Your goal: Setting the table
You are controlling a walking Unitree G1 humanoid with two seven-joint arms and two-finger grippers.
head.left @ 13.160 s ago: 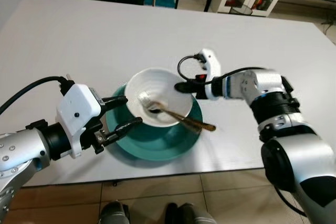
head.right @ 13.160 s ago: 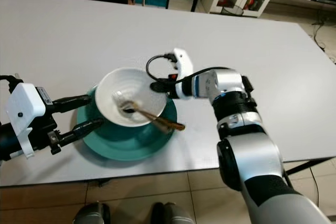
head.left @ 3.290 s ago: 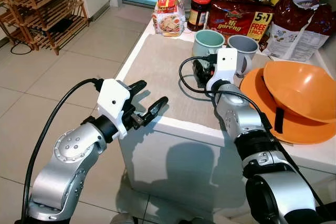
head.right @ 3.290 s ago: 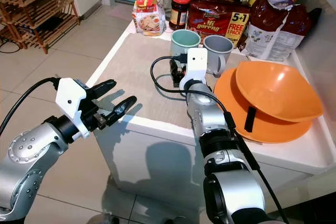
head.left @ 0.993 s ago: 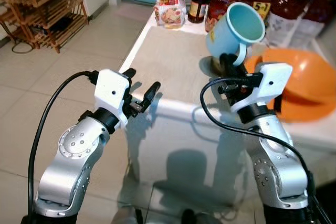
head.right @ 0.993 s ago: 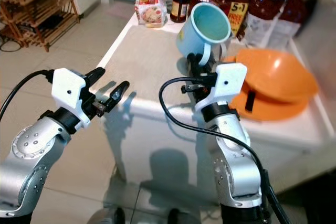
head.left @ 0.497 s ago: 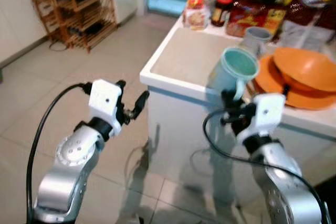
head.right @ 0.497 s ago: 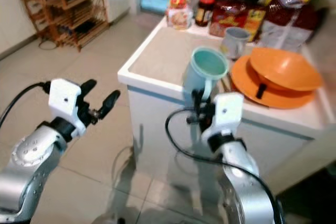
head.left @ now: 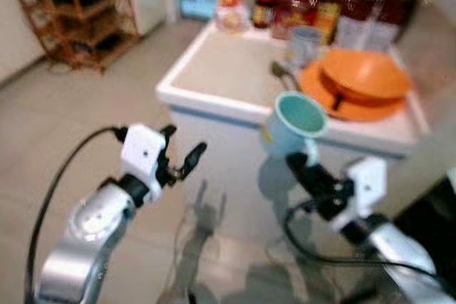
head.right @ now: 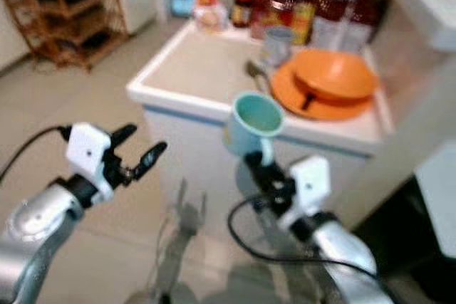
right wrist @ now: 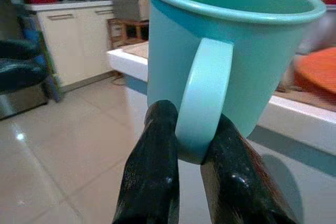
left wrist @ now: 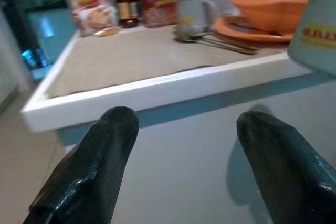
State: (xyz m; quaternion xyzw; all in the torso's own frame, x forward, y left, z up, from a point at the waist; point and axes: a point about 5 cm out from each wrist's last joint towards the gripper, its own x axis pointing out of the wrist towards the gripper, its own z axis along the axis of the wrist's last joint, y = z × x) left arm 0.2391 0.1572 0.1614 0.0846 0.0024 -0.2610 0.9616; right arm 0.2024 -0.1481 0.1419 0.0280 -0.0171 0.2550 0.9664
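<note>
Blurry white counter point(head.left: 214, 97) carrying what looks like stacked orange dishes point(head.left: 360, 80), right end effector point(right wrist: 189, 153) pinching light teal ceramic mug point(right wrist: 231, 51) by its handle, left end effector point(head.left: 182, 154) hovering spread wide.

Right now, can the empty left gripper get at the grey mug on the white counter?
Probably not yet. The left gripper, open, hangs off the white counter; the grey mug stands far across it beside the orange plate.

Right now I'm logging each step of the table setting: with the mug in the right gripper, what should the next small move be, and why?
Probably keep carrying the mug away from the counter, holding it level. The right gripper is shut on its handle, the mug hangs clear of the counter, and the left gripper is open and holds nothing. Only the edge of a white table is in sight, so setting it down here seems premature.
</note>
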